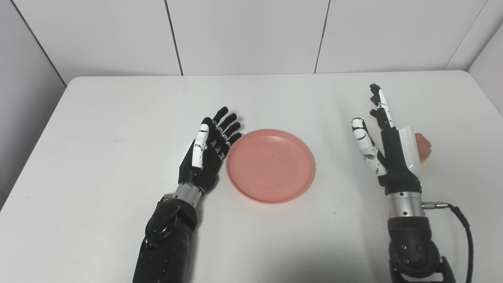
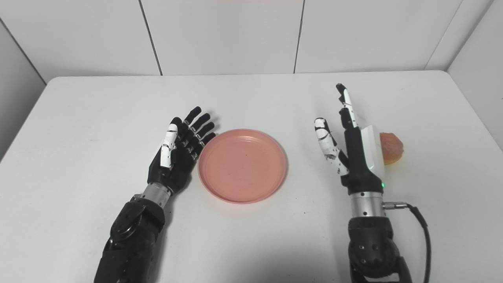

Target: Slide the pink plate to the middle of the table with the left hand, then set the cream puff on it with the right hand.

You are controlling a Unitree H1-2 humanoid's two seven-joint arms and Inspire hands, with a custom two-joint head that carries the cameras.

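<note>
In the left eye view, the pink plate (image 1: 270, 166) lies flat on the white table (image 1: 118, 118), just right of the frame's centre line and a little below the middle. The left hand (image 1: 206, 155) sits just beside the plate's left rim, palm up, fingers spread and holding nothing. Toward the right of the frame the right hand (image 1: 387, 145) stands edge-on, fingers extended and apart, empty; the cream puff (image 1: 423, 147) peeks out just behind it. In the right eye view the plate appears at centre, the left hand's fingertips (image 2: 210, 135) near its upper-left rim, and the puff lies more exposed, right of the right hand, on the table.
</note>
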